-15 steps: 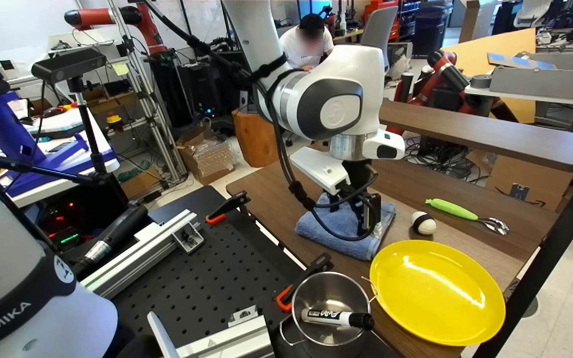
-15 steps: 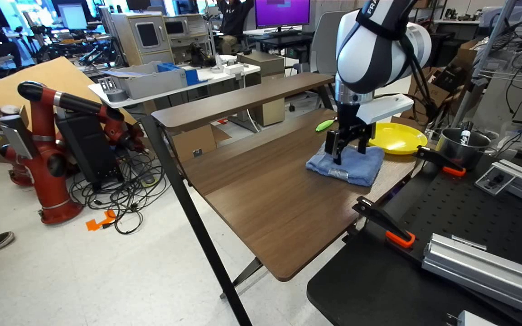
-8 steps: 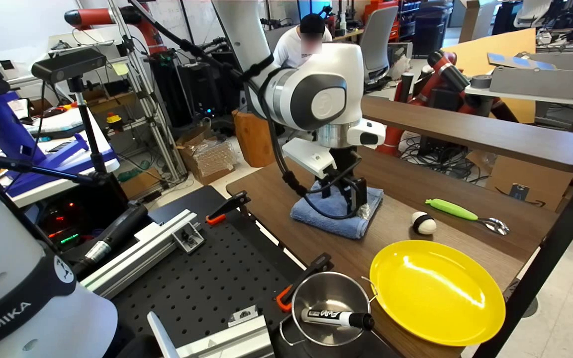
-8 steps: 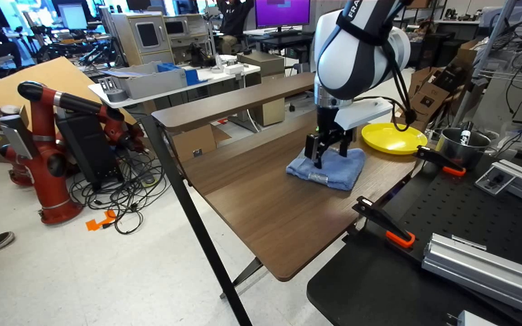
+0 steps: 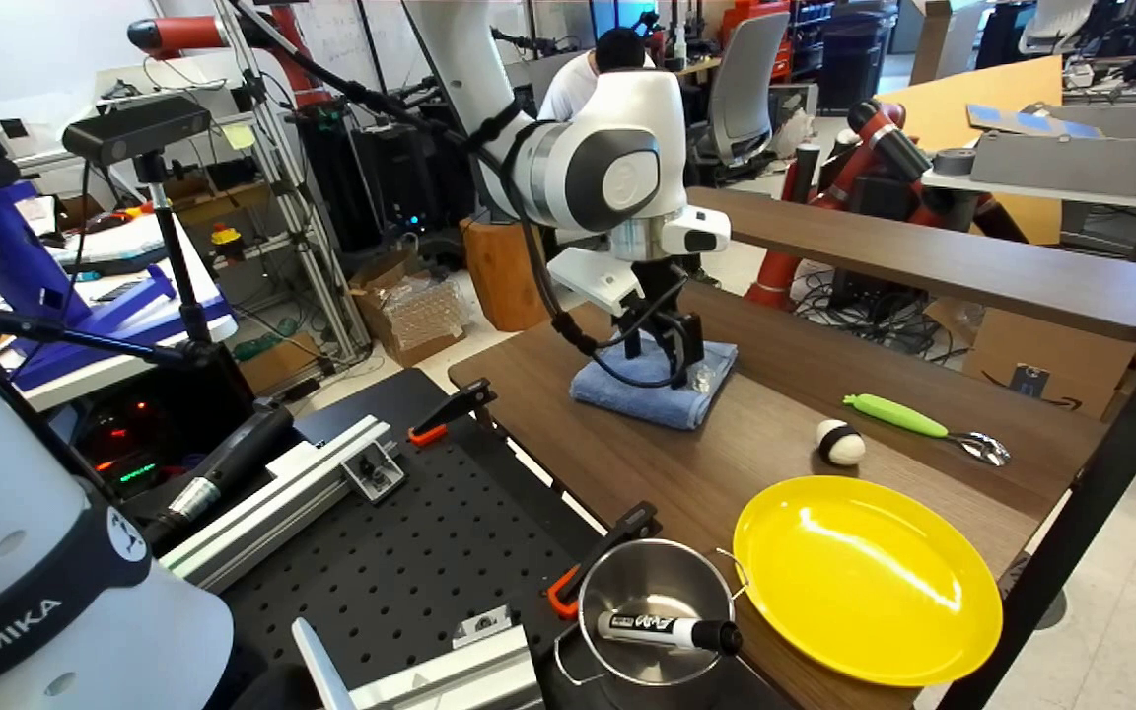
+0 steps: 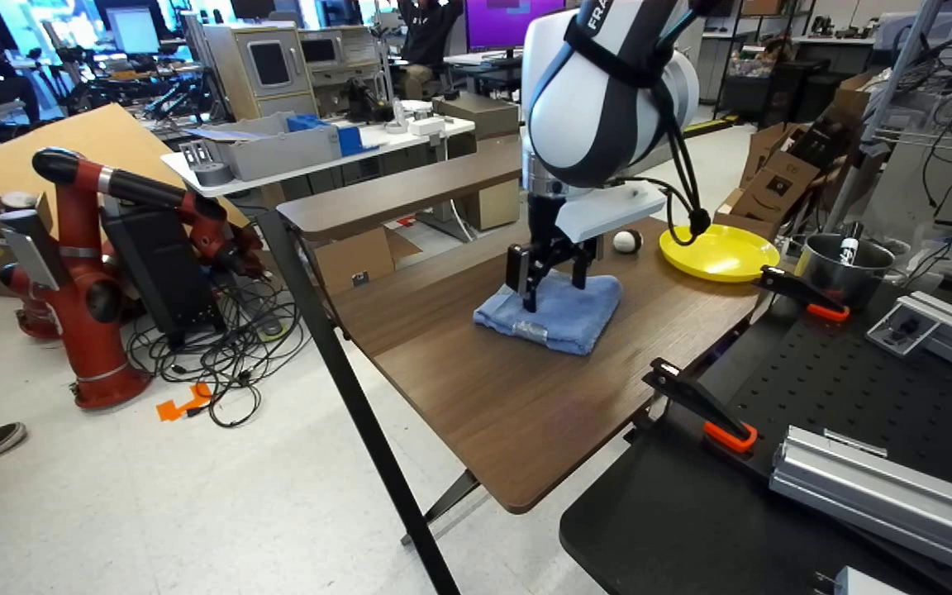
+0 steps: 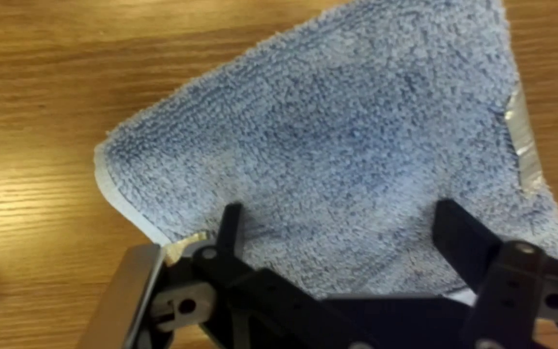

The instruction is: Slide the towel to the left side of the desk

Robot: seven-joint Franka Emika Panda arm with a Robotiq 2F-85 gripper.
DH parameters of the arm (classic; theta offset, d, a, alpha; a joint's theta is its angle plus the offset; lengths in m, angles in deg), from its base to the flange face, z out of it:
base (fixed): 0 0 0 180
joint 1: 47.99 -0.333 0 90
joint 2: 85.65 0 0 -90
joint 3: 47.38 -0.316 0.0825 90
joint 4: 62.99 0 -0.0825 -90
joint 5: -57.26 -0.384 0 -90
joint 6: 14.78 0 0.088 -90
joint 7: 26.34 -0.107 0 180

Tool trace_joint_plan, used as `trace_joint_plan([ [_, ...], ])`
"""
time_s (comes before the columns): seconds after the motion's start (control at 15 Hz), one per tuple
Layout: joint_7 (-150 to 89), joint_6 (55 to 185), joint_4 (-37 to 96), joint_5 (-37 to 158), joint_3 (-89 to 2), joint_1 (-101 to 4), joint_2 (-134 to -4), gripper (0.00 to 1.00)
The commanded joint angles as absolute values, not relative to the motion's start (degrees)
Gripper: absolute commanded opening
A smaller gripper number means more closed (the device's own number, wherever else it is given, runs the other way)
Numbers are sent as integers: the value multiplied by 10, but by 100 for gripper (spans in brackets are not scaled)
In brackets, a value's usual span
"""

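Resting with fingers (image 7: 465, 242) spread, the gripper (image 6: 555, 295) is touching the towel (image 6: 565, 317), which is lying well left of the plate (image 5: 869, 582); slide is looking partly done, more desk (image 6: 509, 421) remaining leftward.

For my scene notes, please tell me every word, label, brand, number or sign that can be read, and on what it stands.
"A EMIKA": Panda base, cut by the picture's left edge.
"FRA": Panda arm, cut by the top edge.
Too small or blurred: lettering on black-capped marker, label on cardboard box, green-lit mark.
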State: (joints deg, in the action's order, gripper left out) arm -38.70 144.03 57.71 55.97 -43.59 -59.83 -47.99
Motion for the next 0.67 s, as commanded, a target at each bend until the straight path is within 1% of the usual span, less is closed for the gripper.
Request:
trace_joint_plan([
  [0.0,-417,1420,540,568,-436,-620,-464,100],
  [0.6,-425,1360,460,564,-448,-626,-414,100],
])
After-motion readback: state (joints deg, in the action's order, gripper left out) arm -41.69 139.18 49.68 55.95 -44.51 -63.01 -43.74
